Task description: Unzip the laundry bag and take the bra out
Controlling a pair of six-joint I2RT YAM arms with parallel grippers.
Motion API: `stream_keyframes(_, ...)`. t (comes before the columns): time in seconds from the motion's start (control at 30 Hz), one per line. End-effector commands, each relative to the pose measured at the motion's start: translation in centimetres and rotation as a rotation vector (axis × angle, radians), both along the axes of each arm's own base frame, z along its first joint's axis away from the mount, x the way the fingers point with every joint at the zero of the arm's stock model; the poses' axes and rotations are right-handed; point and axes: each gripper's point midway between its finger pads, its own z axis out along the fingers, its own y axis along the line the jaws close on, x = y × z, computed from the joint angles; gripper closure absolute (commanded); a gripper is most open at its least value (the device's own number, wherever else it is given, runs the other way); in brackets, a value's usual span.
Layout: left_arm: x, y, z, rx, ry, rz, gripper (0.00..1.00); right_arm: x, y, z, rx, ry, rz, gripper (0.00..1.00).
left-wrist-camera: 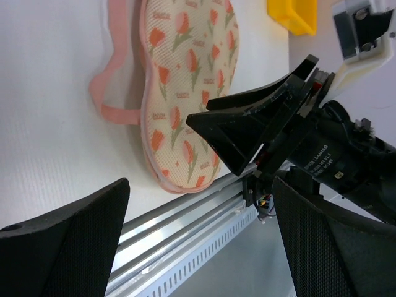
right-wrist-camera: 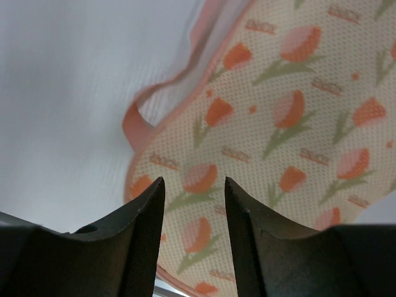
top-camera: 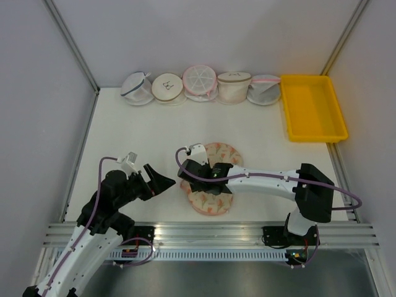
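Top external view: laundry bag point(top-camera: 210, 203) lies flat at the counter point(top-camera: 124, 124) front, bra unseen and likely inside, right pincer point(right-wrist-camera: 193, 192) part-spread and empty over its left edge hunting the zipper, left pincer point(top-camera: 162, 177) spread wide beside it.

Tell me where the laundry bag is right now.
In the top view the laundry bag lies on the table near its front edge, under the right claw, with the left claw just to its left.
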Motion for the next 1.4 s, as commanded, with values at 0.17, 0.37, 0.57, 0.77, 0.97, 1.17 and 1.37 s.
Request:
stream_keyframes(0.17,-1.1,0.7,-2.2,0.024,0.133,0.041,0.0,1.4,6.4,0.0,0.031,-0.02,-0.008,0.55)
stream_keyframes(0.37,-1.2,0.7,-2.1,0.019,0.124,0.035,0.0,1.4,6.6,-2.2,-0.044,-0.012,-0.051,0.6)
stream_keyframes(0.57,-1.2,0.7,-2.5,0.021,0.132,0.034,0.0,1.7,4.4,-2.6,-0.117,-0.046,-0.107,0.6)
stream_keyframes(0.77,-1.2,0.6,-2.9,0.028,0.147,0.032,0.0,1.3,3.9,-3.1,-0.137,-0.048,-0.1,0.62)
stream_keyframes(0.97,-1.3,0.6,-3.3,0.028,0.155,0.031,0.0,1.1,3.9,-3.8,-0.139,-0.032,-0.094,0.91)
stream_keyframes(1.17,-1.3,0.6,-3.5,0.027,0.162,0.031,0.0,1.2,2.9,-2.4,-0.133,-0.067,-0.11,1.0)
stream_keyframes(1.37,-1.3,0.6,-3.5,0.024,0.163,0.035,0.0,1.7,-1.3,2.5,-0.151,-0.177,-0.208,1.0)
